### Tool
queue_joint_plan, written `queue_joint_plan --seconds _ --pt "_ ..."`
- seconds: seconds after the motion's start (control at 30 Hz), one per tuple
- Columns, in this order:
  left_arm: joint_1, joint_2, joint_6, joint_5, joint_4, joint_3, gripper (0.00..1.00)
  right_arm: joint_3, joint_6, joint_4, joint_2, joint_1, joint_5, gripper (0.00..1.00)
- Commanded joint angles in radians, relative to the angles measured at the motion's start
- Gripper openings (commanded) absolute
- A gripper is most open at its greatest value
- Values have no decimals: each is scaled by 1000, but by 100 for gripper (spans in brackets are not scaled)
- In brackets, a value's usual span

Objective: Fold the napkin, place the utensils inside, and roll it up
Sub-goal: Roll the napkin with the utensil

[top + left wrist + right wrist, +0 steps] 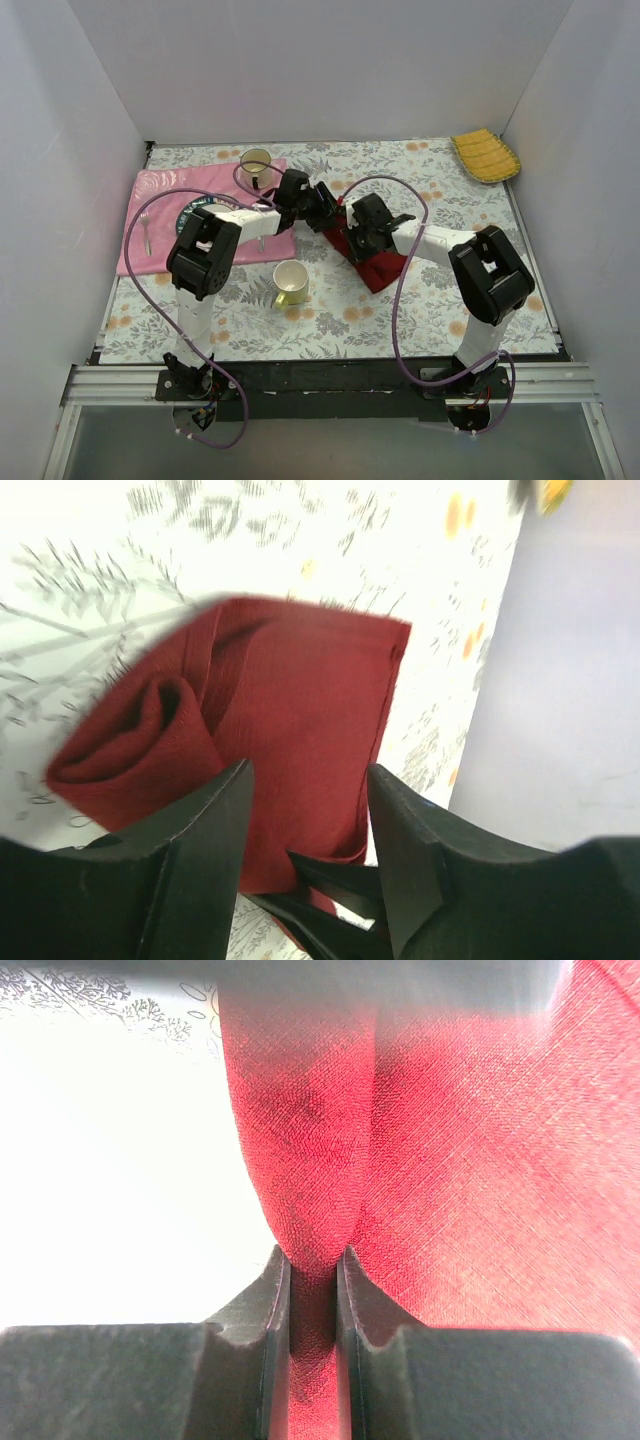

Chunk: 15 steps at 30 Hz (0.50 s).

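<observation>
Napkin (380,272), maroon and partly rolled, lies on the floral tabletop (330,330) just right of centre, under both hands. At the far left a fork (146,232) rests on the pink cloth (160,185), near a dark plate (192,216) that the left arm partly hides. A cup (256,162) stands at that cloth's far right corner. A second, yellowish cup (290,283) stands on the tabletop nearer the arms. The left hand (308,780) hangs over the napkin with its fingers apart, released and gripping nothing. Its wrist view shows one end of the cloth curled into a loose roll on the left, with a flat fold to the right. The right hand (314,1260) is clenched on a raised fold of the napkin, pinched thin between its fingers. A yellow ribbed cloth (485,155) lies in the far right corner.
</observation>
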Motion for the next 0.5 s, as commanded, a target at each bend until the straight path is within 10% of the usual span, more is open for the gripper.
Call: queue_joint_plan --seconds 0.0,0.47 --pt "33 -127 38 -32 -78 56 50 -63 27 45 21 -90 -298 2" --pt "-71 -52 -63 57 63 -39 49 -124 172 243 185 -345 -891 2"
